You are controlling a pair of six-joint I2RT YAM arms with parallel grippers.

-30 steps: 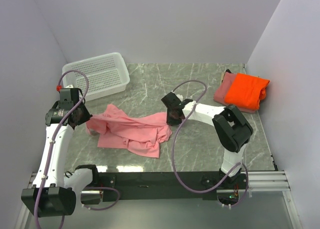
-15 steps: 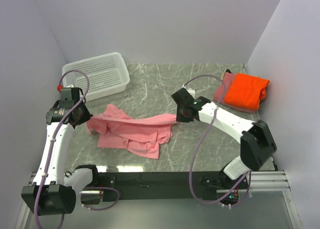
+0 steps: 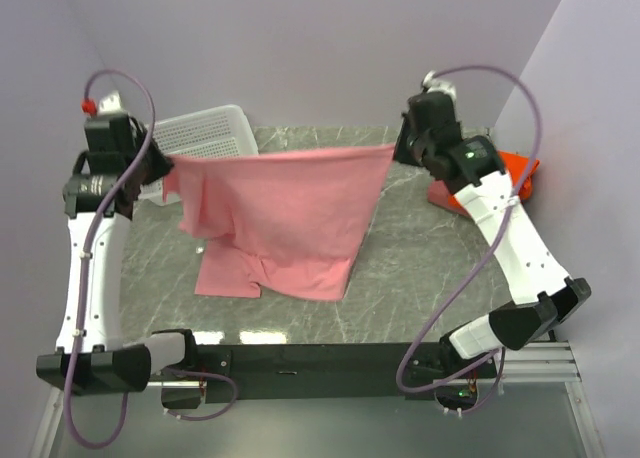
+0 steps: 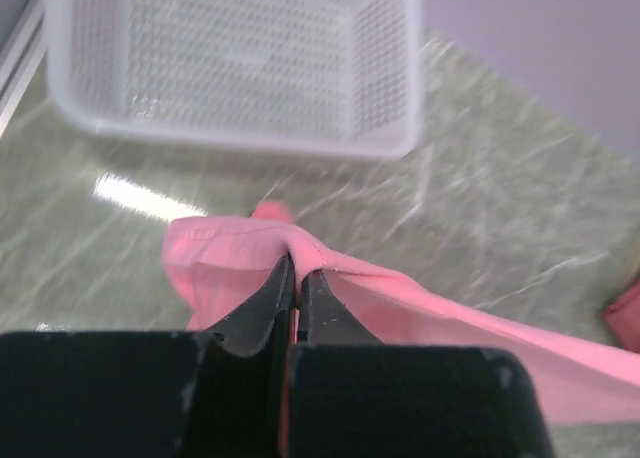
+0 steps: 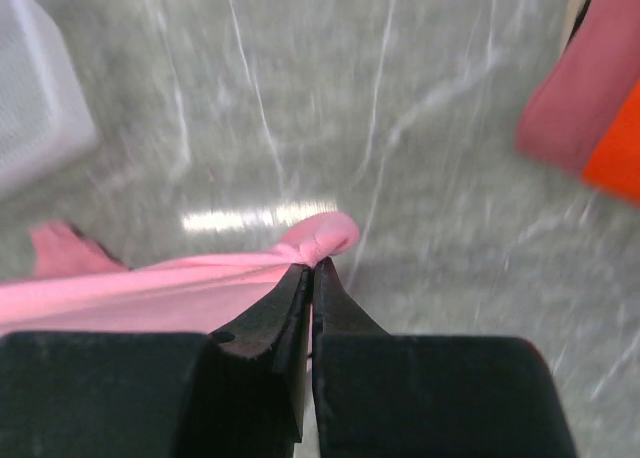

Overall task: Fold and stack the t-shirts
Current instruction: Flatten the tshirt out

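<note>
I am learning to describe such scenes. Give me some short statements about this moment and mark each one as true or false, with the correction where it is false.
1. The left fingers and the right fingers are both shut on the light pink t-shirt. True.
2. The light pink t-shirt lies flat on the table. False: it hangs stretched between the two arms, and only its lower part seems to reach the table.
3. The orange t-shirt is inside the white basket. False: it lies at the far right, on the dusty rose t-shirt.
4. The white basket stands at the far left of the table. True.
</note>
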